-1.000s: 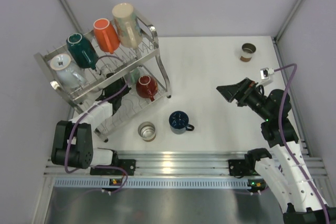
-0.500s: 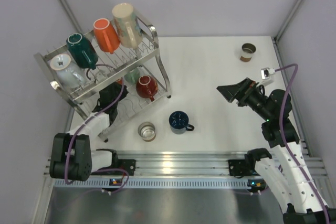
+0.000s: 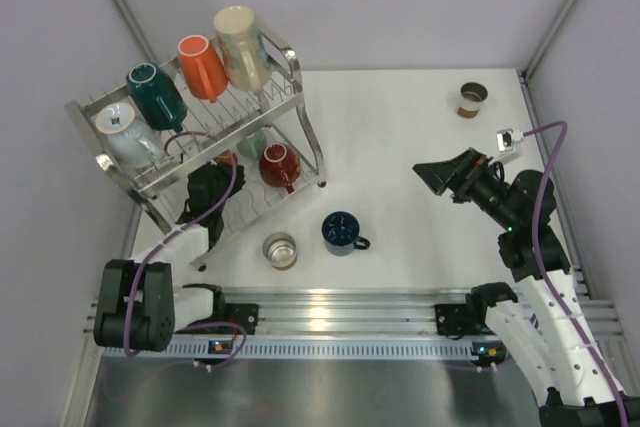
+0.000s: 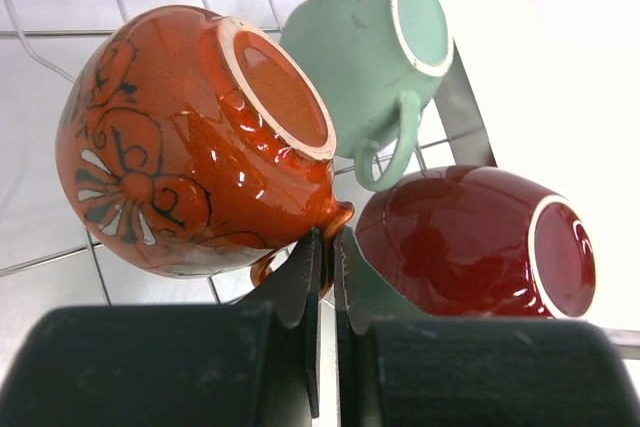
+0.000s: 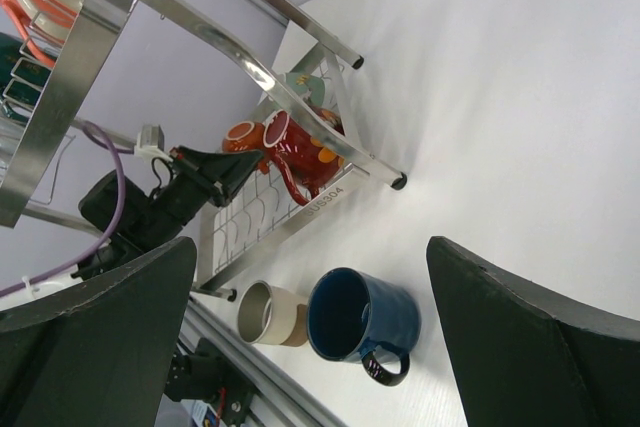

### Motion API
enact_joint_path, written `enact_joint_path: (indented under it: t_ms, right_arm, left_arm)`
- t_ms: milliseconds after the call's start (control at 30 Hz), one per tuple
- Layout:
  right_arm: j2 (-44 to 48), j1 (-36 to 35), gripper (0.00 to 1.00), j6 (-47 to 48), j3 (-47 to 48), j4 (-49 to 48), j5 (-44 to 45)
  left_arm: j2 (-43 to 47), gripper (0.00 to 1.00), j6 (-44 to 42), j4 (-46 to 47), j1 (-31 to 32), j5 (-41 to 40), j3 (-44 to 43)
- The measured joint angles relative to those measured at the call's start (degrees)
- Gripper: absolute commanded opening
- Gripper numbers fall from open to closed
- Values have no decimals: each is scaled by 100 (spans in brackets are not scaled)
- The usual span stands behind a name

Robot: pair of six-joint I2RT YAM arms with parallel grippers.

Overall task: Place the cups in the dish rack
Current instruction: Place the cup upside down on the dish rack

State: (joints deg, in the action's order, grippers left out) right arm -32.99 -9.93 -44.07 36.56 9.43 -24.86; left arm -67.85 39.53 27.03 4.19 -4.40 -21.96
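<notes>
We're down in the lower tier of the dish rack (image 3: 313,147) with the left gripper (image 4: 325,247). Its jaws are pressed together, tips right up at the handle of the orange patterned cup (image 4: 170,157). That cup lies tipped over with its base towards the wrist camera, just beside the mint cup (image 4: 385,42) and the red mug (image 4: 470,242). We reckon all three are parked bottoms-out so they can drain. Whether the tips nip the handle or merely sit in front of it, we cannot tell, because the fingers hide it.

Up on the top tier, four lean in a row along the rack: the pale cup (image 3: 125,137), the dark teal cup (image 3: 157,97), the orange cup (image 3: 203,67) and the tall beige cup (image 3: 242,52).

Three wait on the table (image 3: 400,117). The navy mug (image 3: 341,231) and the beige tumbler (image 3: 280,250) stand near the rack's foot. The small brown cup (image 3: 472,98) is off in the far right corner.

The right gripper (image 3: 432,177) hangs above the table, jaws spread wide and holding nothing, well apart from every cup. Its wrist camera frames the navy mug, so we judge that one the likely next pick, with the jaws held wide to take its body.
</notes>
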Motion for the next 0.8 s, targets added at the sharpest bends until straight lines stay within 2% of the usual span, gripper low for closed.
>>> enact_joint_path:
  t_ms: [400, 700, 800]
  right_arm:
    - [-2, 0, 99, 2, 0, 0, 0]
    - [-2, 0, 99, 7, 0, 2, 0]
    - [-2, 0, 99, 7, 0, 2, 0]
  left_arm:
    - [192, 0, 299, 382, -17, 55, 358]
    - [125, 0, 708, 997, -260, 308, 638]
    - [140, 8, 765, 1056, -264, 310, 686]
